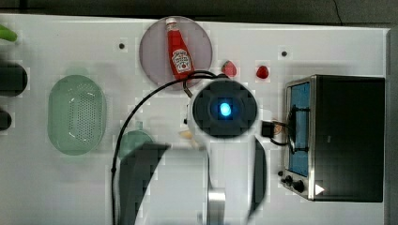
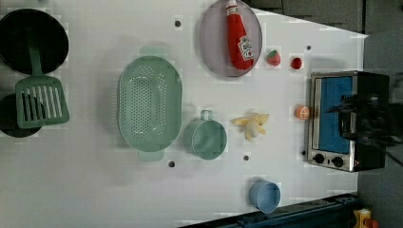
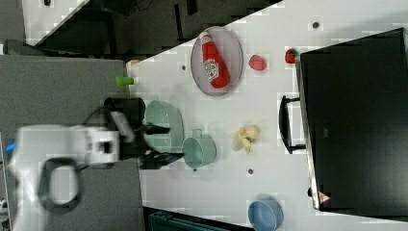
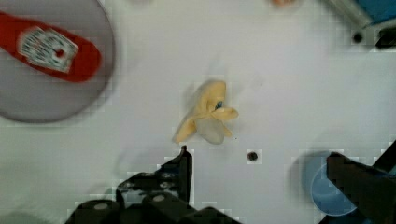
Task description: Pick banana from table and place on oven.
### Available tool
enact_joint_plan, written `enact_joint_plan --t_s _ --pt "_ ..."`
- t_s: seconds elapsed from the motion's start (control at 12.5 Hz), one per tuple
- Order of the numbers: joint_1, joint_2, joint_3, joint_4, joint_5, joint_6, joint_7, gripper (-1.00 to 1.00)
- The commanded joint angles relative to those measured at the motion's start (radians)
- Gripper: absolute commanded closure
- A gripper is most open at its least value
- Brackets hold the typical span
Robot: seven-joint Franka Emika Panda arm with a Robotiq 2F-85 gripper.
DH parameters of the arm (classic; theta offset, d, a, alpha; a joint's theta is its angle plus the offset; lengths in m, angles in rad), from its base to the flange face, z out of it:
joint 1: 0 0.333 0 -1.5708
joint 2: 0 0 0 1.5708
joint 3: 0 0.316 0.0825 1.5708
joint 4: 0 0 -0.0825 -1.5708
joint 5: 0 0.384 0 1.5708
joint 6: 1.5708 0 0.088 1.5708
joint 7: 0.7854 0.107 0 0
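One peeled banana [image 2: 252, 124], lying flat on the white table [image 2: 95, 190], far from every edge. Sits between the green cup [image 2: 207, 138] and the oven [image 1: 352, 136], near both but touching neither. Small orange slice [image 2: 301, 112] close by, just in front of the oven's glass door. Oven at the table edge on the left view's right, door shut. Ketchup bottle [image 2: 239, 35] lying on a grey plate [image 2: 214, 52] by the edge at the left view's top. Blue cup [image 2: 265, 195] near the edge at the left view's bottom. Big green strainer bowl [image 2: 149, 102] just beside the green cup. Gripper [image 4: 257, 156] up above the table, high over the banana, not touching it. Black fingers [image 4: 184, 168] spread wide apart, let go, holding nothing.
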Motion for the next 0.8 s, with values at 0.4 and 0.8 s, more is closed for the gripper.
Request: enact_joint_plan --t_s 0.4,0.8 --pt "-0.014 0.133 -0.009 -0.212 0.015 0.382 0.023 -1.0" --pt "-0.011 0.305 0.005 -0.258 0.02 0.618 0.024 -1.0"
